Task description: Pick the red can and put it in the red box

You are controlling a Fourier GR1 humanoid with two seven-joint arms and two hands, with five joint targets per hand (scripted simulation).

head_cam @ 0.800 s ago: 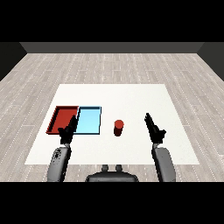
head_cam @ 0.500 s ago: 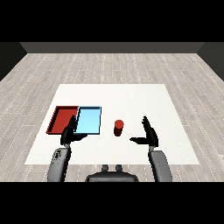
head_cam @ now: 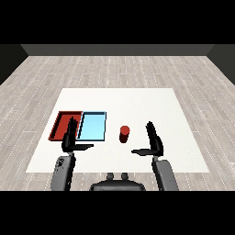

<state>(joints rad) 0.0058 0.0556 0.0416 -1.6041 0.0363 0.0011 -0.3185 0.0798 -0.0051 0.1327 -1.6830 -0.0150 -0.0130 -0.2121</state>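
**Head view: red can ungrasped, right hand nearer**

Head view status, reach phase.

- Red can point(head_cam: 124, 133) is seen upright on the white table point(head_cam: 151, 103), long axis vertical, just right of the light blue tray point(head_cam: 92, 126). No contact with either tray is seen.
- Red tray point(head_cam: 66, 125) lies left of the blue one, the two side by side. The blue tray sits between can and goal.
- Right hand point(head_cam: 153, 141) is held open, fingers straight and pointed away from the robot, thumb stuck out toward the can. Nothing is held. The can lies to its left and slightly further out, near but apart.
- Left hand point(head_cam: 71, 139) is also open and holds nothing, thumb out to the right. It is placed over the near edges of the trays; whether it touches them cannot be told from this angle.

Key relation: the right hand is judged the nearer one, and the gap looks clearly smaller than the left's. The open span faces the can, so a sideways move left is called for, followed by closing round the upright can.

Grasp not yet made; transport over the blue tray to the red tray is all still to be done. Risk to be watched: the can being tipped by the thumb during approach.
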